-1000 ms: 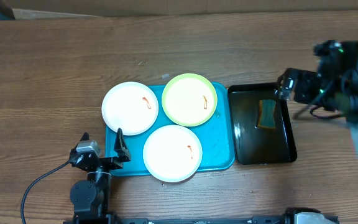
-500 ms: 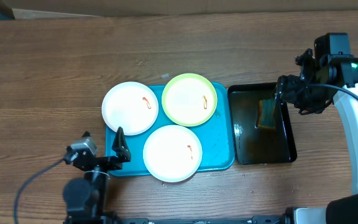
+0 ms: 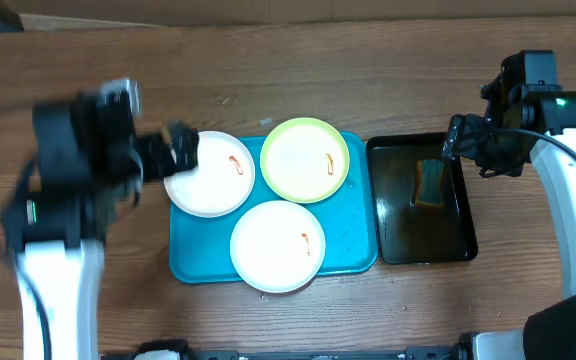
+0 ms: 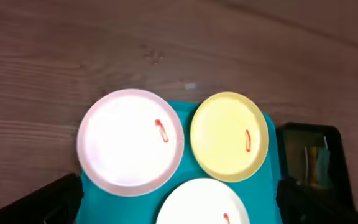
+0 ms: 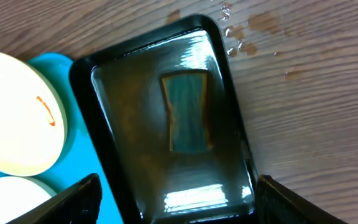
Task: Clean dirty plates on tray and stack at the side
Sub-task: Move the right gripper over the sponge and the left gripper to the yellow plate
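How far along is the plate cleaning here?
Done: nothing; all three plates sit smeared on the tray, none stacked aside. In hand: right end effector open by the black tub with the sponge, left end effector open beside the left white plate. Left: wiping and stacking everything.

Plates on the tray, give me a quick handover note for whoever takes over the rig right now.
Grippers: the left gripper has its jaws open and empty by the left white plate; it is blurred overhead. The right gripper has its jaws open and empty above the black tub, where the sponge lies.
Things: the left white plate, the yellow-green plate and the front white plate all sit on the tray.
Done: nothing. Each plate shows a red smear and none is stacked.
Left: take the sponge, wipe all three, stack them beside the tray.
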`<state>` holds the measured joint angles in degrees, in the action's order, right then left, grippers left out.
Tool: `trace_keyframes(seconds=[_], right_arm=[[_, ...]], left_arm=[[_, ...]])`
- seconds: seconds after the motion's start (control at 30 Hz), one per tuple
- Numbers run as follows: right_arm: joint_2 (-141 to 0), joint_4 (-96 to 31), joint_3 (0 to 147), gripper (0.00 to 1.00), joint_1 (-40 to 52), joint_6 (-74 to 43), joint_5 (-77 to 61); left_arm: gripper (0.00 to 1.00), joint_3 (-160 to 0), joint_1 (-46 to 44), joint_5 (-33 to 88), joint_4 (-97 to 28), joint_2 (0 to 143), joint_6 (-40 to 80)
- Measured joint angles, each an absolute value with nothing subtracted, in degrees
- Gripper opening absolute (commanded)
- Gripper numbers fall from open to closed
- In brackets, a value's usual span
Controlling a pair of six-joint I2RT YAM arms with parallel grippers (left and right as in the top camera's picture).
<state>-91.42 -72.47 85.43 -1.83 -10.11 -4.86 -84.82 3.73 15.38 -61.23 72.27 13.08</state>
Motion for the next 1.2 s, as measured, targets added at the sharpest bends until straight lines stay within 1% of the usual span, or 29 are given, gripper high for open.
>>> trace_keyframes(seconds=[0.03, 0.07, 0.1, 0.13, 0.17, 0.2, 0.27, 0.33, 0.4, 0.63, 0.73, 0.83, 0.97, 1.1, 1.2], right_arm=[[-91.77, -72.27, 85.41, 0.8, -1.83, -10.26, -4.71], [-92.31, -71.99, 85.41, 0.8, -1.85, -10.31, -4.6], [-92.97, -71.83, 85.41, 0.79, -1.83, -10.33, -4.47], [-93.93, -71.64, 85.41, 0.79, -1.83, -10.48, -4.45], [-94.43, -71.59, 85.41, 0.79, -1.83, -10.48, -4.4], [-95.33, -71.59, 85.41, 0.79, -1.83, -10.48, -4.27], [-97.27, -71.59, 85.41, 0.79, -1.83, -10.5, -4.23], [-99.15, -71.61, 85.41, 0.79, -1.83, -10.63, -4.27], [-100.99, -71.57, 85.41, 0.76, -1.83, -11.05, -4.25], [-105.62, -70.96, 84.93, 0.76, -1.83, -12.01, -4.25], [-105.71, -68.95, 83.05, 0.76, -1.69, -12.03, -4.23], [-105.71, -65.98, 80.03, 0.76, -1.17, -12.12, -4.23], [-105.73, -60.34, 75.72, 0.76, -0.45, -12.86, -3.9], [-105.73, -55.35, 71.66, 0.76, -0.25, -13.3, -3.53], [-105.73, -52.4, 68.77, 0.76, -0.25, -13.43, -3.4]], left_arm=[[1.0, -87.74, 3.73, 16.05, -62.57, 75.4, 13.06], [0.96, -90.32, 3.73, 16.97, -63.33, 78.63, 13.06], [0.84, -92.42, 3.73, 18.2, -63.64, 81.58, 13.1], [0.64, -94.04, 3.73, 20.18, -63.29, 84.64, 12.97], [0.61, -94.41, 3.7, 20.97, -62.98, 85.65, 12.99], [0.61, -94.89, 3.46, 22.65, -62.67, 87.64, 12.99], [0.66, -95.13, 2.5, 24.93, -62.48, 91.13, 12.82], [0.67, -95.2, 0.86, 25.19, -62.61, 93.91, 12.86], [0.67, -95.2, -1.93, 23.97, -62.54, 97.34, 12.86], [0.7, -95.2, -12.88, 15.03, -59.02, 106.08, 11.75], [0.7, -95.22, -15.81, 11.84, -58.5, 109.14, 11.55], [0.69, -95.24, -17.02, 9.98, -57.14, 112.51, 11.53], [0.65, -95.24, -17.06, 8.49, -54.19, 115.57, 11.51], [0.61, -95.24, -17.06, 7.86, -53.67, 116.38, 11.42], [0.61, -95.24, -17.06, 7.84, -53.34, 116.38, 11.4]])
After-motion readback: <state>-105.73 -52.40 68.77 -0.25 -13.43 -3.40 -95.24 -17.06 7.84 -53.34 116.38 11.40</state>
